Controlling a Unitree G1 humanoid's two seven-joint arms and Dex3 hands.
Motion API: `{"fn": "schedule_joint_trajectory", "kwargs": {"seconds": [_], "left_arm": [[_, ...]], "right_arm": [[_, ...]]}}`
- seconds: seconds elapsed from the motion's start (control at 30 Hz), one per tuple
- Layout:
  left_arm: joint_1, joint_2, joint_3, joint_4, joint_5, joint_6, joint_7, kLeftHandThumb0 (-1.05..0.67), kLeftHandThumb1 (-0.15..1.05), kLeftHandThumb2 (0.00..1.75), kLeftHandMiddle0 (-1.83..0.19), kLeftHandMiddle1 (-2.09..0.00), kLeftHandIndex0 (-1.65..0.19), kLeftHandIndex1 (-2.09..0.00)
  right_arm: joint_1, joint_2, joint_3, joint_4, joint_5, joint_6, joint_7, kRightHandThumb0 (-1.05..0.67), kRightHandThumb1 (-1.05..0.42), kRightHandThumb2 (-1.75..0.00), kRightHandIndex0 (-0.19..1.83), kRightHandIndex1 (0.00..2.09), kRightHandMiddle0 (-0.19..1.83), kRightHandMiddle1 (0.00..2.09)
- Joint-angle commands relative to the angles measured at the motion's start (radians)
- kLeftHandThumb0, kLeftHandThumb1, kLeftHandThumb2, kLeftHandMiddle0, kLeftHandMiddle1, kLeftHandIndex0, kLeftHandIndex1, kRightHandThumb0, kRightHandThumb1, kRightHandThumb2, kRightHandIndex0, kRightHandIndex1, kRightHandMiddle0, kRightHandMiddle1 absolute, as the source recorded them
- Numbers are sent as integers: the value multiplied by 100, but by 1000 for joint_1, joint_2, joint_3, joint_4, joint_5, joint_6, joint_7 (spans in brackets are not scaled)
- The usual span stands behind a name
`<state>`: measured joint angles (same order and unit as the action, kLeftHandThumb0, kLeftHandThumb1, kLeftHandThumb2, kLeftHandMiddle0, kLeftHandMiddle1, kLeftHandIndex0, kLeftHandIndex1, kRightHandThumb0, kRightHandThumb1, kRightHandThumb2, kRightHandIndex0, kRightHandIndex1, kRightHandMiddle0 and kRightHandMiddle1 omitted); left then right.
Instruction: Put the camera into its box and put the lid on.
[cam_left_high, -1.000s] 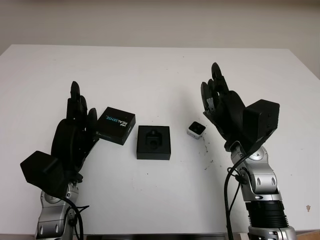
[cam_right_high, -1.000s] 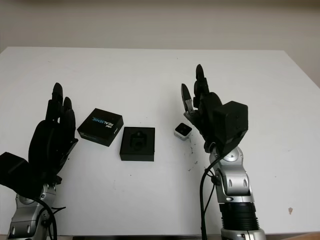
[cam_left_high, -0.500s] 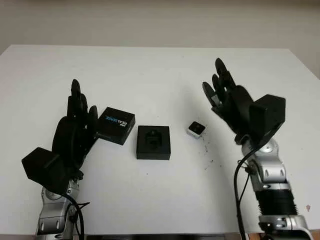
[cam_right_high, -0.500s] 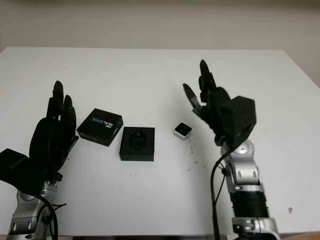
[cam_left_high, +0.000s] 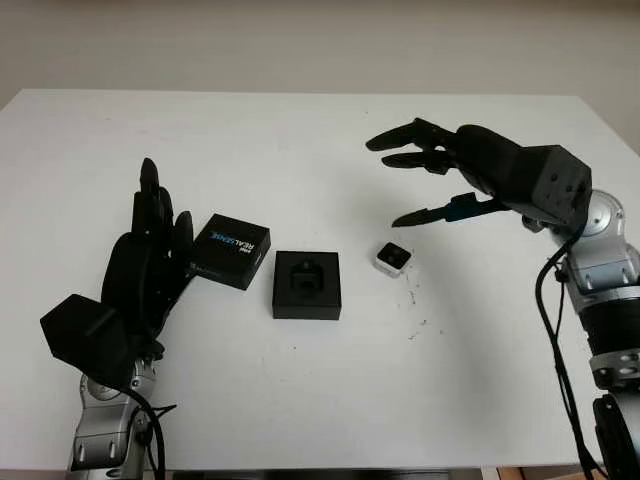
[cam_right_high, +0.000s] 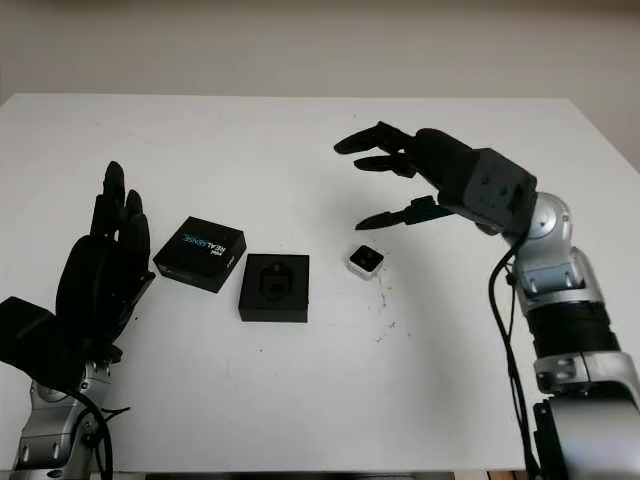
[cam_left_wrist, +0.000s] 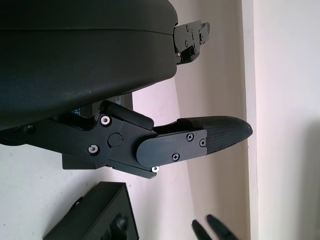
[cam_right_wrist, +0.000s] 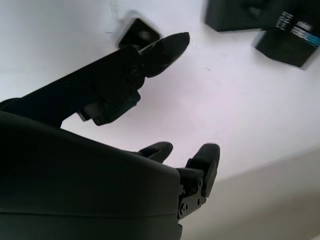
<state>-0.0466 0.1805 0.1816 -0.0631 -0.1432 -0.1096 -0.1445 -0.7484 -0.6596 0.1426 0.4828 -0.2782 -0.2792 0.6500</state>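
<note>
On the white tabletop (cam_left_high: 300, 400) the small silver-framed square camera (cam_left_high: 392, 259) lies flat with its dark face turned up, one corner toward the robot so it sits like a diamond; it is too nearly square to name a long axis. Just to its left, with a gap between them, sits the open black square box (cam_left_high: 307, 285) with a moulded recess in its foam, edges about parallel to the table's near edge. Left of that, close beside it but apart, lies the black lid with blue and white lettering (cam_left_high: 231, 250), turned at a slant. The right hand (cam_left_high: 440, 170) hovers above and slightly beyond the camera, holding nothing, its fingers (cam_left_high: 425, 214) stretched out and spread toward the left. The left hand (cam_left_high: 150, 260) stands upright, open, at the lid's left edge; whether it touches the lid cannot be told. The right wrist view looks down past one finger at the camera (cam_right_wrist: 138, 34), with box and lid further off; the left wrist view catches a box corner (cam_left_wrist: 95, 220).
</note>
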Motion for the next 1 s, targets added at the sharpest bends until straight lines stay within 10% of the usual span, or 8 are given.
{"fn": "schedule_joint_trajectory", "kwargs": {"seconds": [0.0, 0.97], "left_arm": [[-8, 9, 5, -21, -4, 3, -4, -76, 105, 57, 19, 0, 19, 0], [16, 14, -2, -25, 0, 3, -7, -76, 105, 57, 19, 0, 19, 0]], "right_arm": [[-28, -51, 48, -10, -71, -71, 3, -42, -75, -6, 35, 13, 35, 21], [-1, -41, 198, 201, -324, -417, -306, -36, -81, -6, 49, 15, 49, 14]]}}
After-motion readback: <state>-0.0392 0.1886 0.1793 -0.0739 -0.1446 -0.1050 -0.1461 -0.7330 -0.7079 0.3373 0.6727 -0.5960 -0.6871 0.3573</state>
